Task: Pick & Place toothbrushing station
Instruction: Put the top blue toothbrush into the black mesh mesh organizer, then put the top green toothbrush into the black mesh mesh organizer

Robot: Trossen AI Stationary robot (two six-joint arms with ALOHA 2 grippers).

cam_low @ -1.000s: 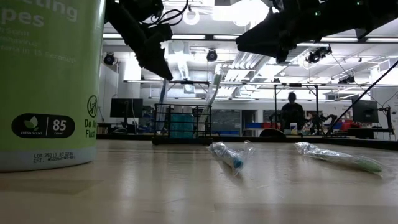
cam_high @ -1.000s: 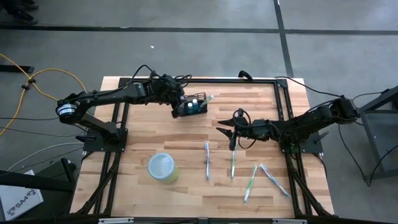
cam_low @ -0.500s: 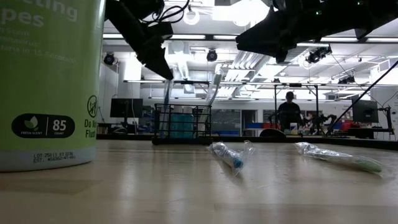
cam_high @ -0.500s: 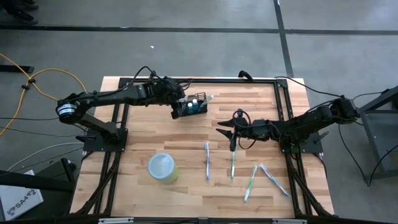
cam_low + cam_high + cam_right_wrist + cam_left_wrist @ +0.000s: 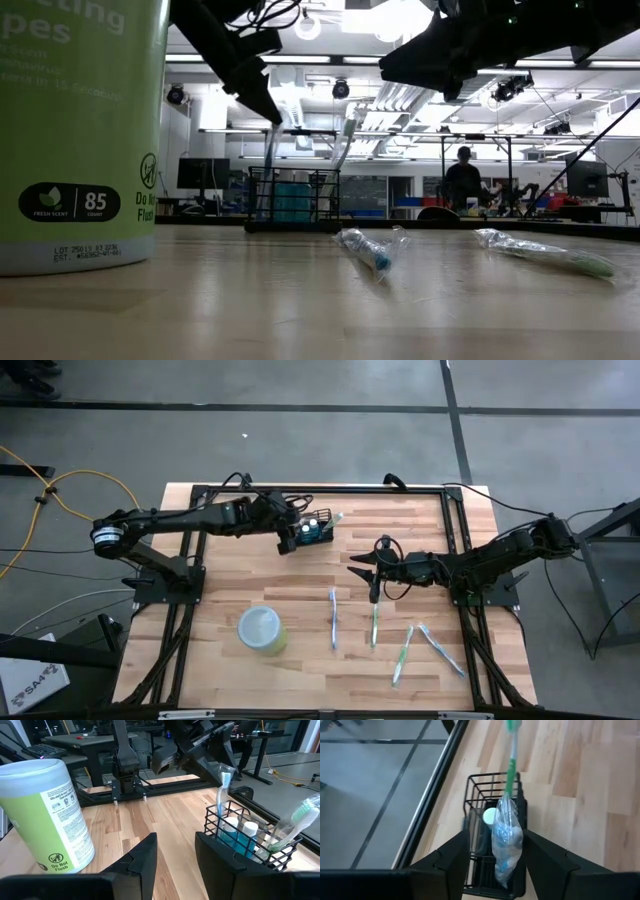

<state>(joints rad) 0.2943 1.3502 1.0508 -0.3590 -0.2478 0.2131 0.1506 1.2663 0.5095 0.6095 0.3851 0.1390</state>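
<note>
Pulled back, left hand (image 5: 287, 538) gapes empty beside toothbrushing station (image 5: 312, 532).

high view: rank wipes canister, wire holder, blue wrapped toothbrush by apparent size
1. wipes canister, the widest footprint.
2. wire holder, a smaller block beside the left end effector.
3. blue wrapped toothbrush, longer than the holder but very thin, so least area.

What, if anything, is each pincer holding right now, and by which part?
Nothing is held. The left pincer stands open around a wrapped toothbrush already in the wire-mesh holder. The right pincer is open and empty over the table.
</note>
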